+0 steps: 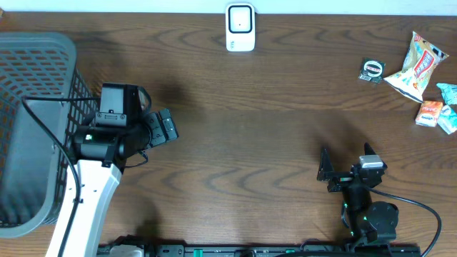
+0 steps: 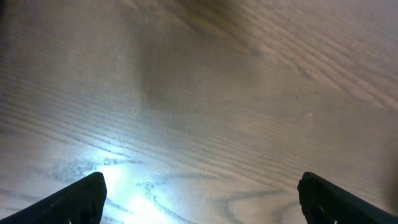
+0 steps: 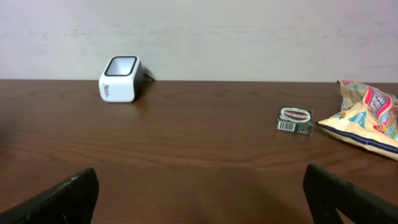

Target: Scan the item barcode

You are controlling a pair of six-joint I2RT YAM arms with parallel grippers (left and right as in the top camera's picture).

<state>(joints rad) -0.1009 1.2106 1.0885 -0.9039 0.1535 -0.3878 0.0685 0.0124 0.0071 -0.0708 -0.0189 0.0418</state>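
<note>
barcode (image 3: 286,126) on green packet (image 3: 295,121), oval label illegible, near snack bag (image 3: 367,118)

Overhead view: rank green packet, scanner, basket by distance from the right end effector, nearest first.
1. green packet: far right, just beyond the right end effector.
2. scanner: far edge, centre.
3. basket: left end of the table.

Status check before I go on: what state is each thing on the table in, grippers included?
left gripper, open, empty.
right gripper, open, empty.
barcode scanner, upright at the far edge, untouched.
green packet, lying flat, barcode toward the right wrist camera.
snack bag, lying flat beside the green packet.
small packets, lying at the right edge.
grey basket, upright at the left side.
</note>
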